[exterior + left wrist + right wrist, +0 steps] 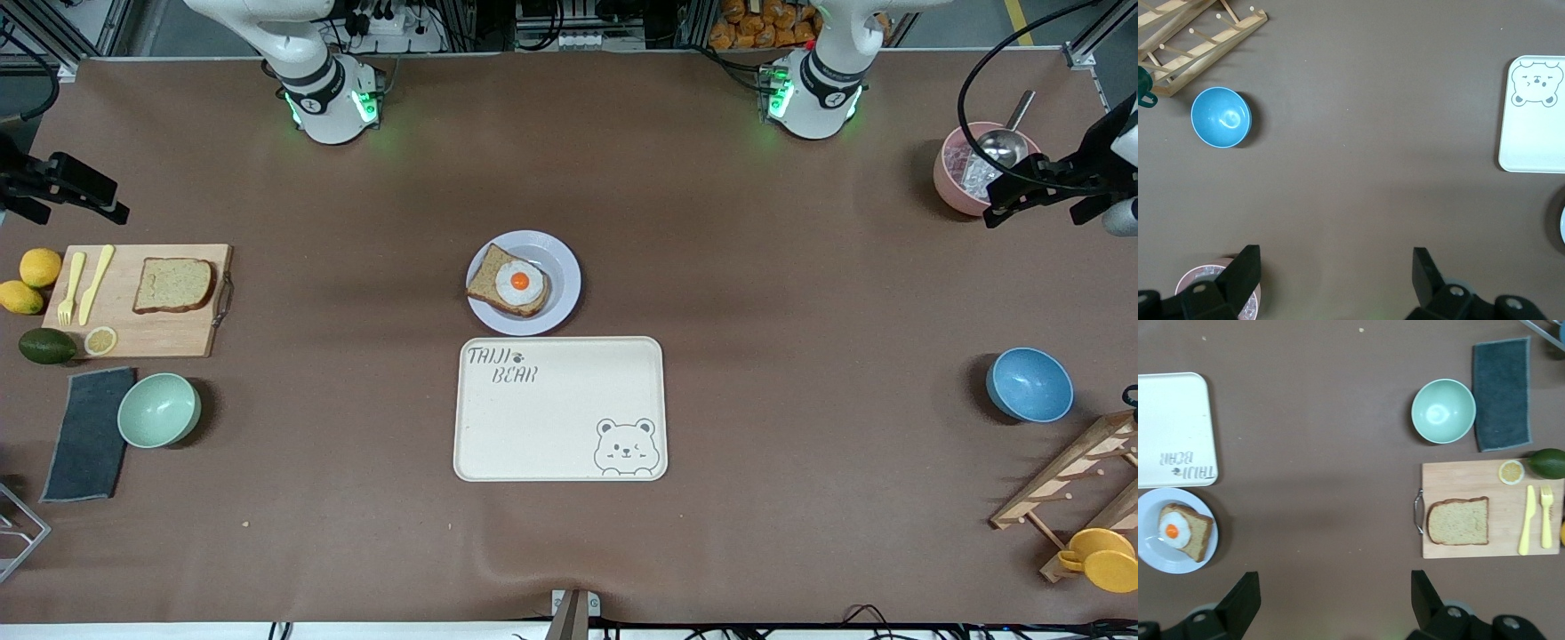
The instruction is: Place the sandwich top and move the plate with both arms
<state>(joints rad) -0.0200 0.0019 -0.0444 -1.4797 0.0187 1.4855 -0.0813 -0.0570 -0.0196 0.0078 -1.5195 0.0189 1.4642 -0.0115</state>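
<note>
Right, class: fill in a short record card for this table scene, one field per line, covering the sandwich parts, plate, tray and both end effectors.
sandwich top: plain bread slice lying on the cutting board
plate: centre of table, holding bread with fried egg
tray: empty, beside the plate, nearer the front camera
left end effector: open, above bare table near the pink bowl
right end effector: open, holding nothing
task progress: not started
</note>
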